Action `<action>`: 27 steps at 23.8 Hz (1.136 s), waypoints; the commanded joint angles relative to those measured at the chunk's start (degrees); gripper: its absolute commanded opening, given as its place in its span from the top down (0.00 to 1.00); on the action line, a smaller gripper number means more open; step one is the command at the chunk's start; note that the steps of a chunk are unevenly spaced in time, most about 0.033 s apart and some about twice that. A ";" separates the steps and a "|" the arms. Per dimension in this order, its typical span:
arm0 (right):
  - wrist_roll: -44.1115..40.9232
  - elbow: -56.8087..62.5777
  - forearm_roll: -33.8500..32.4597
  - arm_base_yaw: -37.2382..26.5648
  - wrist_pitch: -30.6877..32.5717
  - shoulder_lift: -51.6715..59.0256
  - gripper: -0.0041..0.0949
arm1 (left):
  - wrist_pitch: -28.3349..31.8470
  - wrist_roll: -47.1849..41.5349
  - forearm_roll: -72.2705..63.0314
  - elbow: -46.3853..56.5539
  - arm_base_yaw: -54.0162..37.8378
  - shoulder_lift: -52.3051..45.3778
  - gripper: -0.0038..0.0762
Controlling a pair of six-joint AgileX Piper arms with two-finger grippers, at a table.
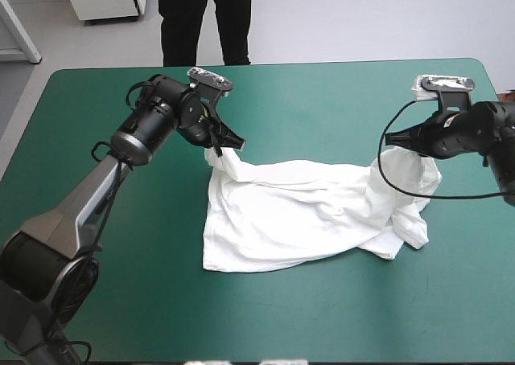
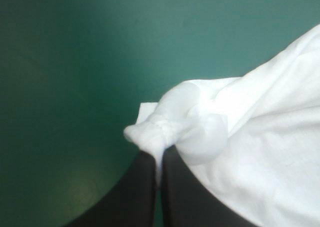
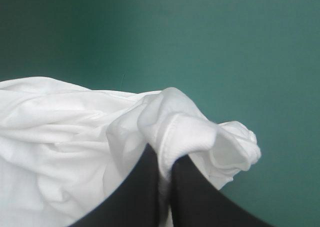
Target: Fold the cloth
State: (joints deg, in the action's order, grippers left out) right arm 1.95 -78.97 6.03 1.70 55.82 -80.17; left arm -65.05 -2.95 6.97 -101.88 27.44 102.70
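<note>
Cover (image 1: 306,317), teal-green, carries the white T-shirt (image 1: 282,216) at mid-table; you see its near hem lying flat. Note the left gripper (image 2: 159,164): fingers all but closed, pinching a bunched far corner. The right gripper (image 3: 166,169) pinches the other far corner likewise, both corners raised.

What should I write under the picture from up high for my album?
The left claw and right claw each pinch a raised edge of the white T-shirt on the teal-green table.
</note>
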 commanded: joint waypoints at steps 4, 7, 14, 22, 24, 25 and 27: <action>0.84 -1.40 -0.61 -0.46 -4.14 -6.18 0.98 | 2.24 -0.54 0.32 -1.34 0.26 3.45 0.96; 0.52 -1.40 -0.72 -0.46 -4.54 -10.09 0.98 | 2.00 -0.68 0.32 -1.34 0.26 6.34 0.96; -1.95 -1.40 -3.16 -0.50 -6.23 -16.94 0.98 | 1.38 -2.01 -0.12 -1.34 -3.12 10.47 0.96; -1.95 -1.40 -2.95 -0.50 -7.88 -18.98 0.69 | 2.62 -1.82 -1.19 -1.34 -5.02 10.62 0.76; -2.60 -2.62 -2.80 -0.50 -5.68 -18.85 0.47 | 1.10 -1.82 -2.17 -2.40 -5.02 10.62 0.52; -3.13 -3.06 -2.80 -0.50 -5.14 -18.63 0.44 | 0.33 -1.82 -2.44 -2.93 -5.02 10.62 0.46; -3.49 -5.20 -2.80 -0.50 -2.64 -17.60 0.43 | -2.86 -1.82 -2.20 -5.77 -5.02 10.62 0.35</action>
State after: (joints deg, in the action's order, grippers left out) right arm -1.18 -80.80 3.27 1.70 52.11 -101.64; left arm -66.36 -4.42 4.95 -103.89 22.40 116.79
